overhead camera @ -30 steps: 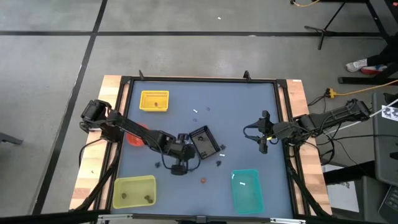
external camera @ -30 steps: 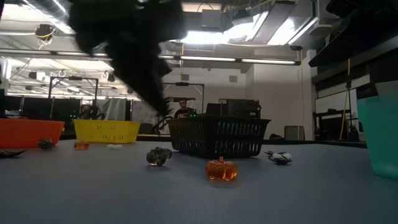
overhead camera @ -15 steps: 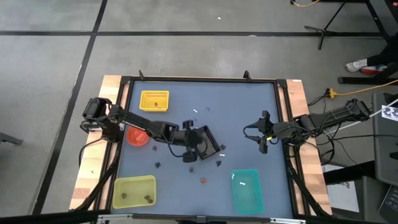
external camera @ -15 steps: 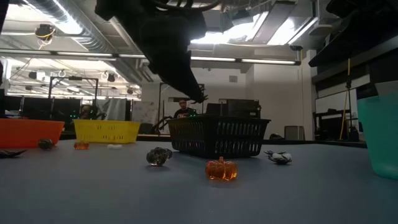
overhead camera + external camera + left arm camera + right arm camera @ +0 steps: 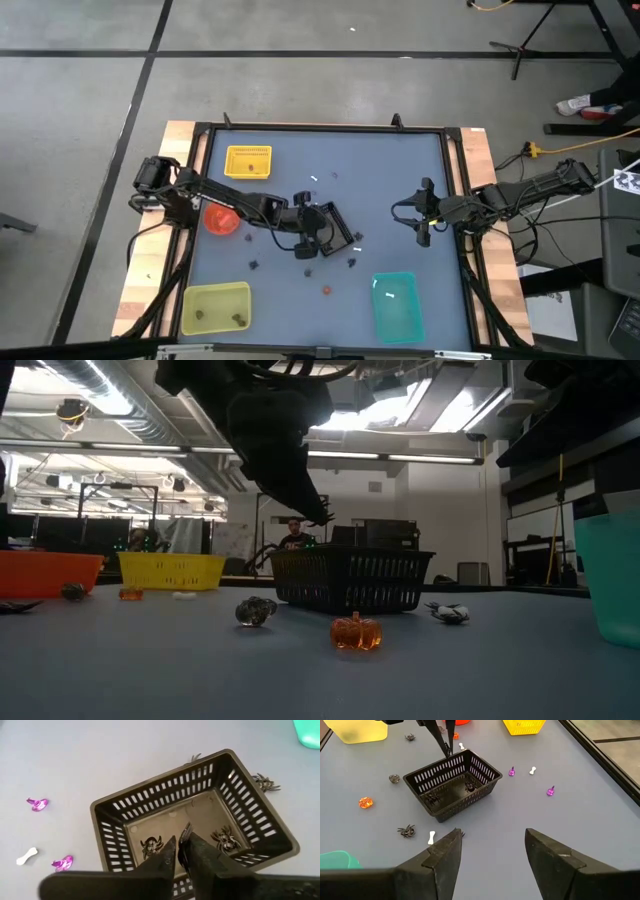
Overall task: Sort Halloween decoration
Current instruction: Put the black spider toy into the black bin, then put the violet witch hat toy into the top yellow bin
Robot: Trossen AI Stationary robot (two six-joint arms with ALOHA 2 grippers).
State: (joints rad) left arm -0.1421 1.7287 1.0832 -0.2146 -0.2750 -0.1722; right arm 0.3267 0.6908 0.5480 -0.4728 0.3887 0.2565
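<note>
The Halloween decoration is a scatter of tiny trinkets on the blue table: an orange pumpkin (image 5: 356, 632), a black spider (image 5: 406, 830), a white bone (image 5: 431, 837) and purple pieces (image 5: 511, 771). A black slotted basket (image 5: 330, 228) at mid table holds two spiders (image 5: 222, 839). My left gripper (image 5: 312, 238) hangs over the basket's left side, shut on a small black spider (image 5: 186, 831). My right gripper (image 5: 492, 845) waits open at the table's right. My left gripper pinches the small black spider between its two fingertips. Thin legs (image 5: 320, 518) stick out past the tips. The fingers slant down from the table's left toward the basket. The spider is lifted clear, above the basket's inside.
A yellow basket (image 5: 248, 162) stands at the far left, an orange container (image 5: 221, 218) at the left edge, a yellow-green tray (image 5: 215, 307) at the near left and a teal bin (image 5: 396, 303) at the near right. A grey trinket (image 5: 256, 610) lies before the black basket.
My left gripper has swung from the near side of the table toward the far edge and the right, ending over the black basket with the spider still at its tips. In the last half second it has moved only slightly.
</note>
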